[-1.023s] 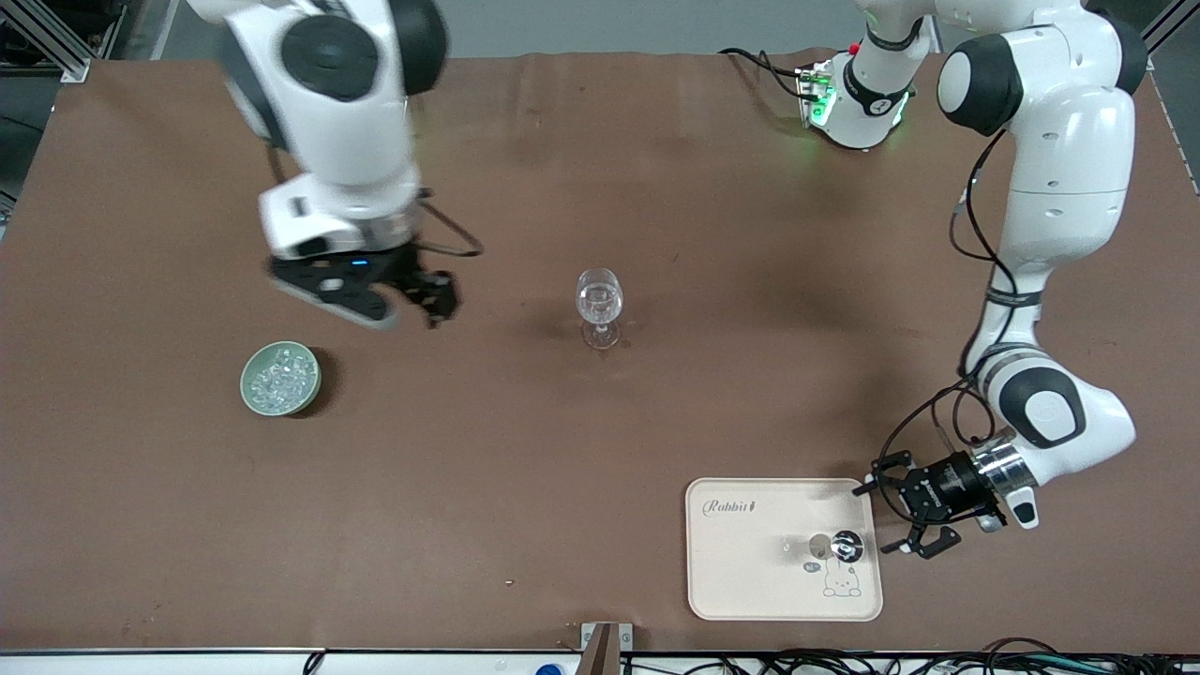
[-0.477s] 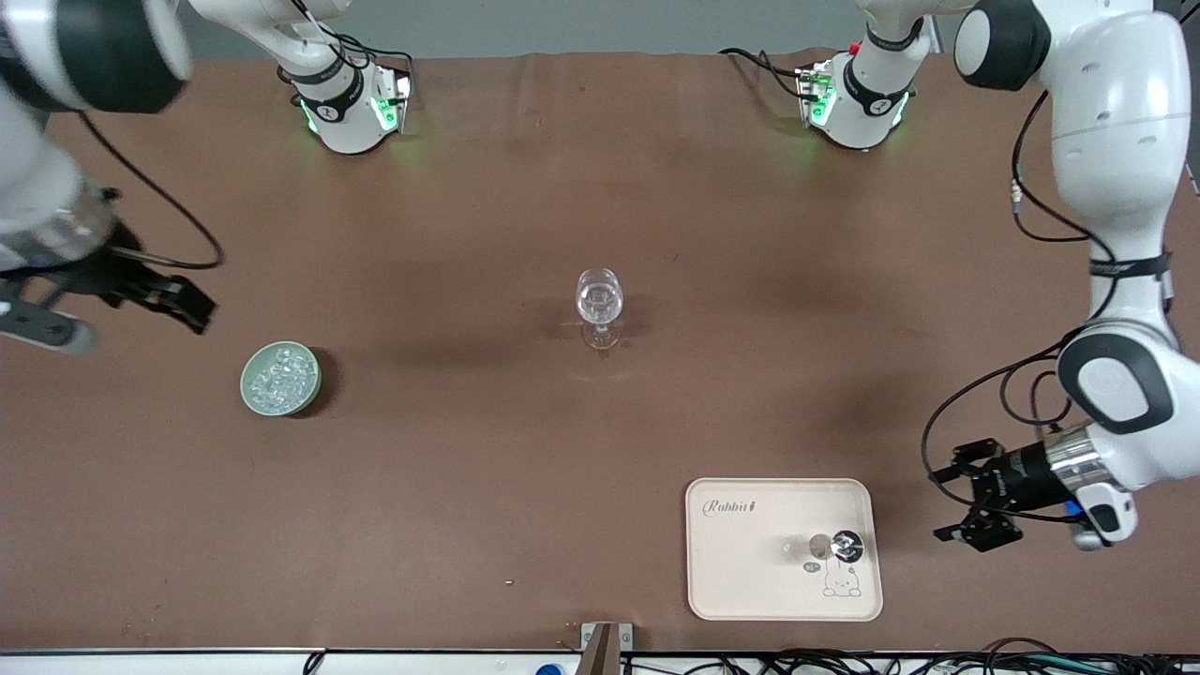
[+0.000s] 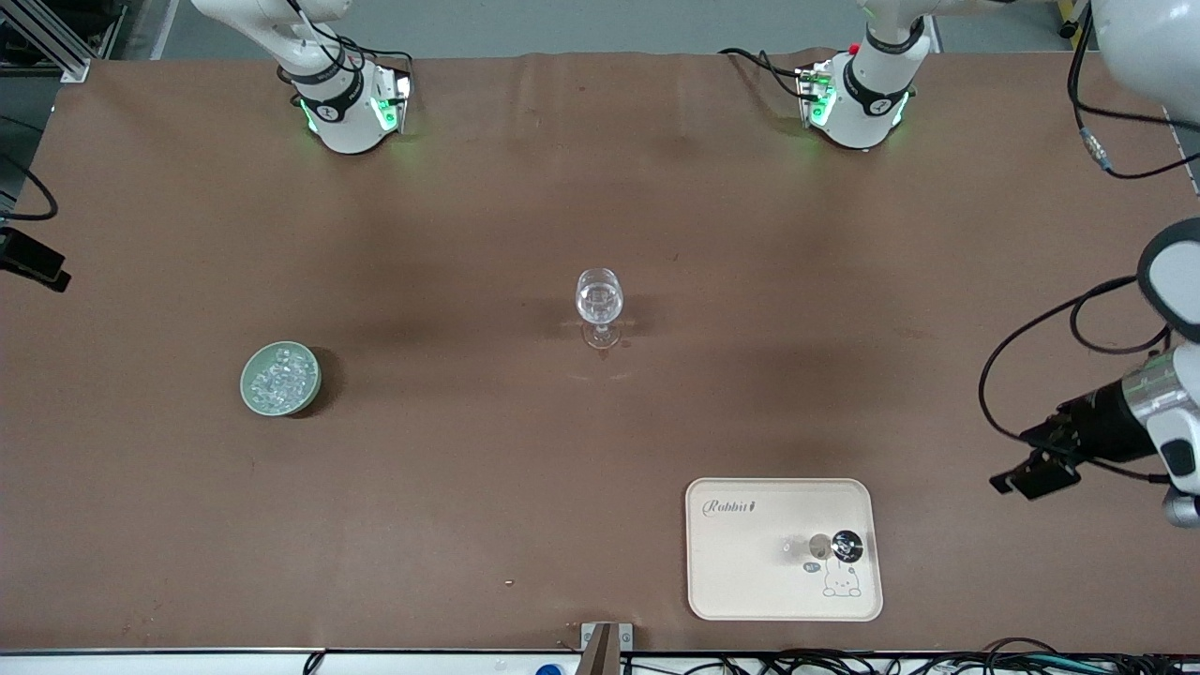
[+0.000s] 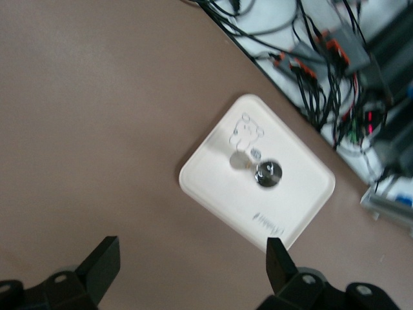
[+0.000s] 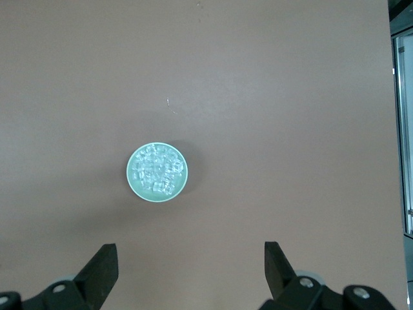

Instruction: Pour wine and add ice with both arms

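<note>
Front view shows ice (image 3: pixel 279 377) in a green bowl (image 3: pixel 250 391) toward the right arm's end; right gripper (image 5: pixel 187 278) and left gripper (image 4: pixel 193 274), both wide open and empty, are rising and drawing back toward the table's ends.

L arm raised at its end of table, wrist bent, left gripper (image 3: pixel 1031 475) fingers spread wide. R arm mostly out of frame; right gripper (image 5: pixel 190 271) fingers wide apart, prob. high over its table end.
</note>
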Motion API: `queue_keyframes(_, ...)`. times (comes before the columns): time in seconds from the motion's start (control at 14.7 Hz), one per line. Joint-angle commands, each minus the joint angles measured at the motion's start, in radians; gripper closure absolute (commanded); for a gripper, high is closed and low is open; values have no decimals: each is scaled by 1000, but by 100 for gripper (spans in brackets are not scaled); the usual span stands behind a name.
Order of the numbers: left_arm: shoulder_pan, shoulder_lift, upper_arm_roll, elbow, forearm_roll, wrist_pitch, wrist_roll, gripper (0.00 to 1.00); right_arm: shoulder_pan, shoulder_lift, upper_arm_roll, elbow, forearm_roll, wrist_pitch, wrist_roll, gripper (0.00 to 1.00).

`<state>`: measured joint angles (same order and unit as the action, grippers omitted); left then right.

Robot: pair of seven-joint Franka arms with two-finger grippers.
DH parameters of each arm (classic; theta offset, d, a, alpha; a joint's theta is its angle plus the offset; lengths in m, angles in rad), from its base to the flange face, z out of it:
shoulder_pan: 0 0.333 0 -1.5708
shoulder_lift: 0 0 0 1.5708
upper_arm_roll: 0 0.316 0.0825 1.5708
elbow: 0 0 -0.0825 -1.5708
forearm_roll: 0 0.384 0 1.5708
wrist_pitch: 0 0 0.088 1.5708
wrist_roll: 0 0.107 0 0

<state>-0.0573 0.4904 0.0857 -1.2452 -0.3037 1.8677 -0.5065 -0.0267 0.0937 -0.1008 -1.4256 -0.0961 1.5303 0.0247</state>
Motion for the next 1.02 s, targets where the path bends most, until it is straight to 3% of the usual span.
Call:
queue_keyframes(0.0, -1, -120, 3, -57, 29, -94, 174, 0, -34, -31, -14, -44, 70, 10, -42, 0)
queue_keyframes(0.2, 5, -208, 8, -75, 38, -133, 343, 0, -67, -31, 16, -44, 72, 8, -42, 0)
queue_keyframes(0.34, 7, -284, -29, -118, 168, -168, 387, 0, -75, -31, 36, -44, 72, 5, -42, 0)
queue_keyframes(0.48, 19, -401, -96, -231, 227, -170, 390, 0, -70, -32, 35, -42, 73, 4, -38, 0)
queue_keyframes(0.68, 14, -553, -103, -409, 230, -153, 413, 0, -46, -41, 36, -42, 107, 2, -26, 0)
queue_keyframes(0.82, 10, -595, -106, -457, 230, -139, 443, 0, -41, -48, 38, -39, 128, -12, -6, 0)
queue_keyframes(0.95, 4, -584, -107, -447, 247, -151, 453, 0, -36, -49, 42, -32, 130, -44, 23, 0)
